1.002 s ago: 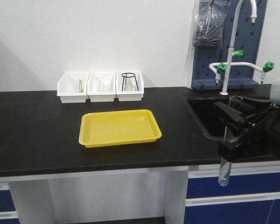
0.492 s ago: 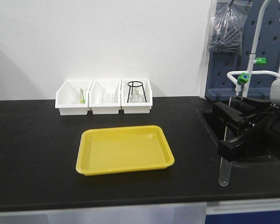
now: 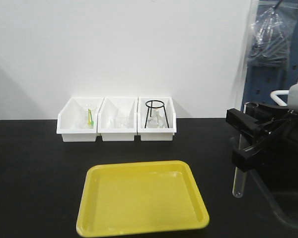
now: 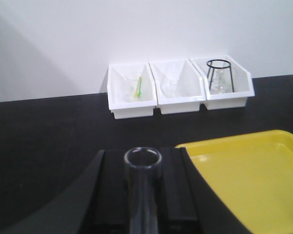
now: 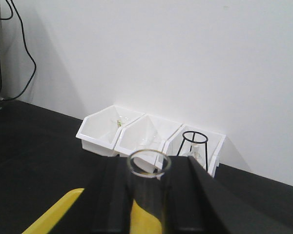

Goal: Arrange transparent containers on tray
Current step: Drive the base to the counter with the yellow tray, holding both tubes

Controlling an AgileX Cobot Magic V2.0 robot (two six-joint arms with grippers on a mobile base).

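Right wrist view, right gripper (image 5: 147, 202): flat matte-black fingers pressed against both sides of the right test tube (image 3: 238, 184), thin clear glass, near upright, round bottom hanging below.
Left gripper (image 4: 143, 197): black fingers clamped on the left test tube (image 4: 143, 163), open circular rim up.
Tray (image 3: 139, 198): glossy yellow plastic with rounded corners, between the grippers, lower.
Bins (image 3: 117, 130): three white, beyond both grippers.
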